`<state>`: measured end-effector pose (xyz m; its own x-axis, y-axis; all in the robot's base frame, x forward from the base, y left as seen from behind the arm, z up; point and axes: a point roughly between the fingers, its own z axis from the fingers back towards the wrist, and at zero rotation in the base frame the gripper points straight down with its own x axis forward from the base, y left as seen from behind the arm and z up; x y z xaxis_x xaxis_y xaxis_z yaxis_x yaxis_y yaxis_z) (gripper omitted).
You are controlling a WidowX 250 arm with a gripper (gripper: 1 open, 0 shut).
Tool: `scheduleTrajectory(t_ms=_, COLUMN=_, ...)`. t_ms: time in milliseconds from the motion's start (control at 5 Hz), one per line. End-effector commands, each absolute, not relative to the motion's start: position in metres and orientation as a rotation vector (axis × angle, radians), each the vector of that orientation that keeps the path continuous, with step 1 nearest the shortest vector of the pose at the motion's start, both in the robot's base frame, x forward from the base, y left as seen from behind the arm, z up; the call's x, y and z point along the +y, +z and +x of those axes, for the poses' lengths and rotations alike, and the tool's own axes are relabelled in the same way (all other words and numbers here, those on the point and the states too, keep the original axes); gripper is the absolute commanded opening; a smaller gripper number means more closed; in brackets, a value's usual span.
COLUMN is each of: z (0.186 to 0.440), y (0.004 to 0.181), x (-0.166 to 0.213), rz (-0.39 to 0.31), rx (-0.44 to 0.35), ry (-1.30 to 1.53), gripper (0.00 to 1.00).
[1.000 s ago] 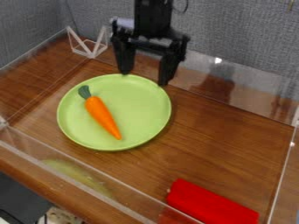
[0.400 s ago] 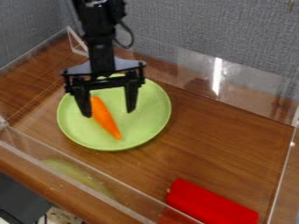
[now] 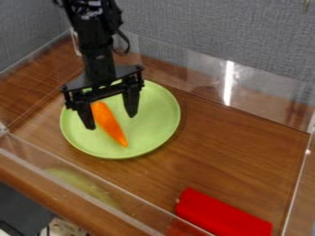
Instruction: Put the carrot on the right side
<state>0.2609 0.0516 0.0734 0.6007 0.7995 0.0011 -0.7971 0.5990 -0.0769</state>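
The carrot (image 3: 110, 123) lies on the green plate (image 3: 154, 115), left of centre on the wooden table (image 3: 234, 147), stem end up-left and tip pointing down-right. The gripper (image 3: 101, 106) points straight down over the carrot's upper half, fingers (image 3: 129, 99) spread wide, one on each side of the carrot, nothing pinched yet. Whether the tips touch the plate cannot be told.

Step in hand looks like the grasp approach. To do it well, the arm should drop until the tips sit just above the plate, keep the carrot's thick part centred between the fingers, then close across the short axis. The body tapers, so gripping too near the tip would likely let it slip or spin. The fingers appear to straddle the carrot about crosswise to its length, which suits the grasp. After closing, it should lift clear of the plate rim before carrying toward the right side, staying off the red block (image 3: 222, 214) at the near right and the clear walls (image 3: 264, 88).

Against the frame a second ago: the gripper was then at the plate's far edge, right of the carrot and higher, with the jaws set at a different angle. Now it has come left and down over the carrot, with the wrist rolled. Jaws wide in both. Carrot, plate and block unmoved.
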Motion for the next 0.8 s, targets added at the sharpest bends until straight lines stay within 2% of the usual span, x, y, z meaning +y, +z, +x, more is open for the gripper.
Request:
scheduleTrajectory(t_ms=0, z=0.267, y=0.070, x=0.059, rz=-0.072, rx=-0.074, ry=0.982, gripper=1.00)
scheduleTrajectory(t_ms=200, z=0.271, y=0.062, x=0.062, rz=-0.069, rx=-0.089, ry=1.007, gripper=1.00)
scheduleTrajectory(t_ms=600, z=0.279, y=0.058, x=0.070, rz=-0.078, rx=-0.121, ry=1.020, gripper=1.00)
